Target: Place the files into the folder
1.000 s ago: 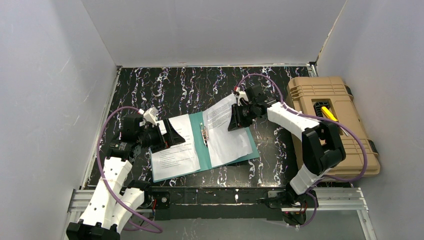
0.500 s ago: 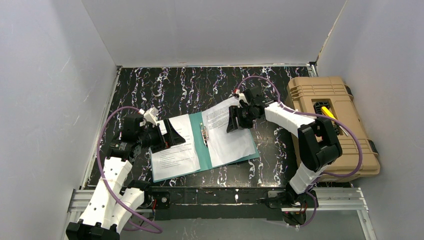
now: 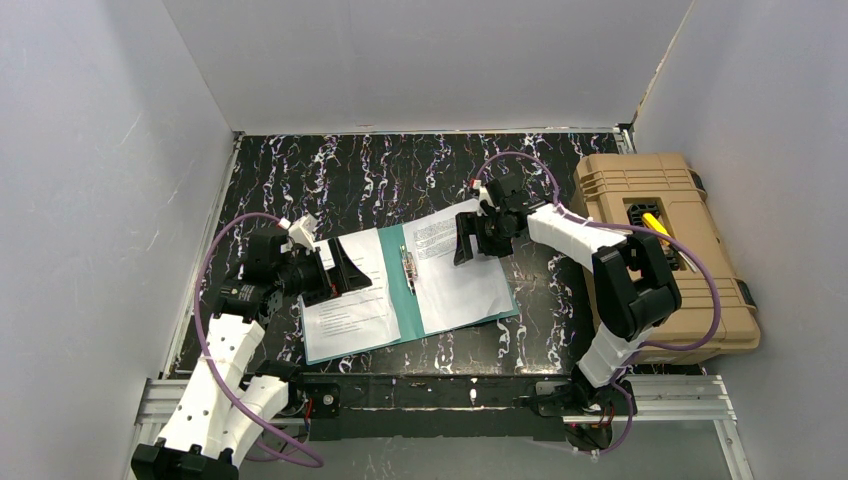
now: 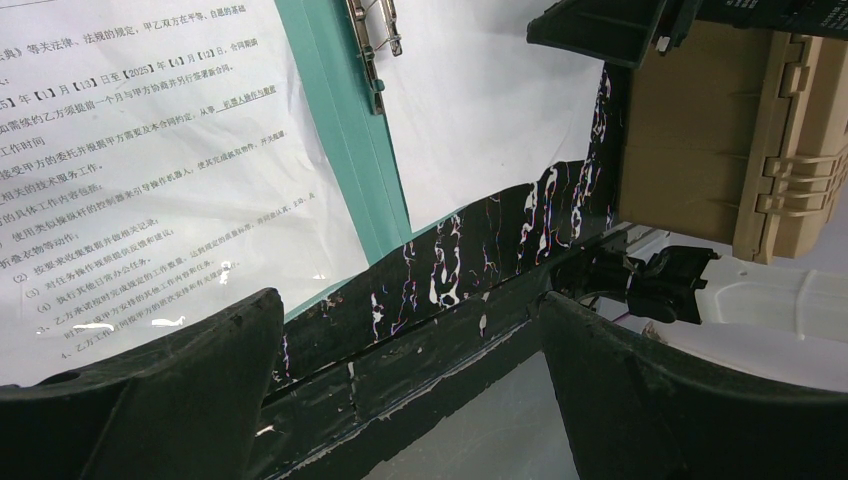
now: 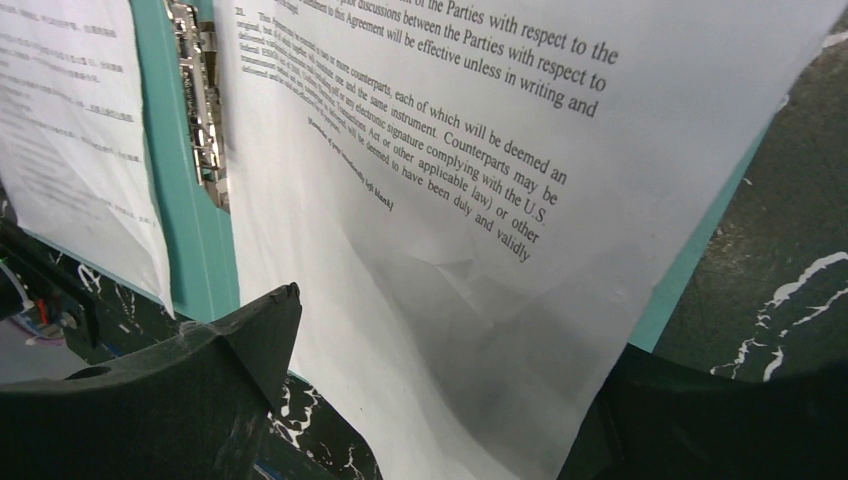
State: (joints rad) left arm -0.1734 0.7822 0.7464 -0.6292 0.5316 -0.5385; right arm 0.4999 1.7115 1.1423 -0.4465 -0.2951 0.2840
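Observation:
The teal folder [image 3: 395, 285] lies open on the table, with a metal clip [image 3: 408, 268] on its spine. One white printed sheet [image 3: 345, 300] lies on its left half and another [image 3: 460, 285] on its right half. My left gripper [image 3: 338, 266] is open and empty above the left sheet's far right part. In the left wrist view its fingers [image 4: 200, 380] frame the table's front edge, with the left sheet [image 4: 150, 150], folder [image 4: 345, 140] and clip [image 4: 370, 40] above. My right gripper [image 3: 478, 238] is open over the right sheet's right part. Part of that sheet [image 5: 420, 200] lies between the spread fingers [image 5: 240, 340].
A tan plastic toolbox [image 3: 665, 250] stands at the right of the table, close behind the right arm; it also shows in the left wrist view [image 4: 700, 130]. White walls enclose the black marbled table [image 3: 400, 180] on three sides. A metal rail runs along the near edge.

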